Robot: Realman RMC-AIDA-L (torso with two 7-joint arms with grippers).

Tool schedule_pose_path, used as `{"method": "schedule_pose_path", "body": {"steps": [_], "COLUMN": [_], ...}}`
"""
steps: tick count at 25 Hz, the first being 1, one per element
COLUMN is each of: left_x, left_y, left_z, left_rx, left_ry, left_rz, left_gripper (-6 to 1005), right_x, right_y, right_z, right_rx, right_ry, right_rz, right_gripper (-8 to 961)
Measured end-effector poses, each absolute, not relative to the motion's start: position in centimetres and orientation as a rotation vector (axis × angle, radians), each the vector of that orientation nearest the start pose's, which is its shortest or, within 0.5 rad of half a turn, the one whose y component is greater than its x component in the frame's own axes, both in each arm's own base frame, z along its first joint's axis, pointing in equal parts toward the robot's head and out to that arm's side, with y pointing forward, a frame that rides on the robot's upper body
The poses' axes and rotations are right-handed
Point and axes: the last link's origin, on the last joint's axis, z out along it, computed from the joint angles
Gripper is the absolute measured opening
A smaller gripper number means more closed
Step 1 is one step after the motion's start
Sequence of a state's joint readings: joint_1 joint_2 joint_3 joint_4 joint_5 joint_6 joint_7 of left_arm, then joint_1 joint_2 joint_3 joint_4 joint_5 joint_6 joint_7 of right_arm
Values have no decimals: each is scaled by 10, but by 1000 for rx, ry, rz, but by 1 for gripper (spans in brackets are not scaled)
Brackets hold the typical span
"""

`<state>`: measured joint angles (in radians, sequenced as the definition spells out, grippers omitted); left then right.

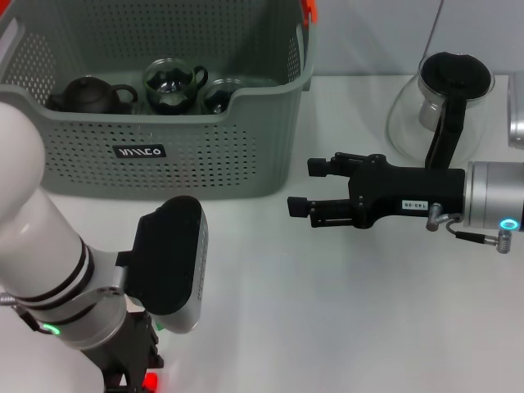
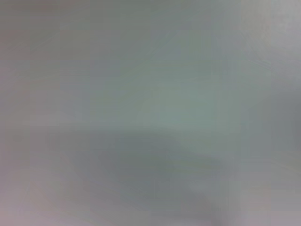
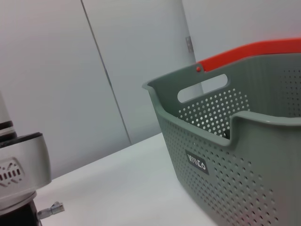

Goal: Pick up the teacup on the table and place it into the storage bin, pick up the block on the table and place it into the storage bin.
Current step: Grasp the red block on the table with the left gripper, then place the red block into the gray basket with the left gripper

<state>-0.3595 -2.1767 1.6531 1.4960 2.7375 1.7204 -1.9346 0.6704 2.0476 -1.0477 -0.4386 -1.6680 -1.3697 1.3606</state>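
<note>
The white surface (image 1: 327,311) carries the storage bin (image 1: 164,155), a large grey-green perforated basket with a black label on its front wall and an orange handle clip at its far corner. In the right wrist view the bin (image 3: 225,169) fills the right side, its orange handle along the rim. Inside the bin, against the front wall, sit a dark brown teapot (image 1: 88,95), a glass teacup (image 1: 172,86) beside it, and a smaller glass cup (image 1: 219,96) beside that.

Well apart from the bin, off its right end, a clear glass pitcher (image 1: 446,102) with a black lid and handle stands on the surface.

The right gripper (image 1: 309,187) hangs just in front of the bin's right front corner, pointing toward it, fingers spread and holding nothing. The left gripper (image 1: 135,360) is low in front of the bin's left half, mostly hidden under its wrist; whether it is spread or pressed together cannot be told. Part of a red block can be seen by the left gripper.
</note>
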Motion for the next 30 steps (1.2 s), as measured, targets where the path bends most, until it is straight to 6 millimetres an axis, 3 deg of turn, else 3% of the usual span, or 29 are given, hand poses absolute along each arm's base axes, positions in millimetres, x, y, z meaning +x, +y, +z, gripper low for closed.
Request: {"method": "schedule_pose_path", "body": {"steps": [4,10,17,23,26,27,28,29,30], "left_x": [-210,-210,-194,-158,-143,-143,-141,-137,-135], "left_y": [265,268,268,276,301,301,310,331,334], "left_z": [-46,-45,-31,23,63,63,78,111,114], "left_rx": [-3021,-3006,-3000,-3006,-2872,-2872,-2817,-2716,-2708], "left_ry": [-54,-83,-56,-167,-283,-283,-313,-350,-347], "left_rz": [961,953,879,455,207,207,134,-33,-47], "left_gripper": [435,206,181,182,183,183,183,183,183], "right_x": [213,213,214,214,215,215,215,215,215], "right_y": [357,357,356,355,355,355,355,355,355], "right_z": [-48,-48,-48,-48,-47,-47,-47,-47,-47], "right_rx": [-2809,-2810,-2810,-2810,-2811,-2812,-2813,-2814,-2817], "right_ry": [608,606,607,608,606,606,606,605,604], "right_rz": [771,772,775,776,776,775,774,773,772], "right_gripper": [915,915,915,915,915,915,915,915,915]}}
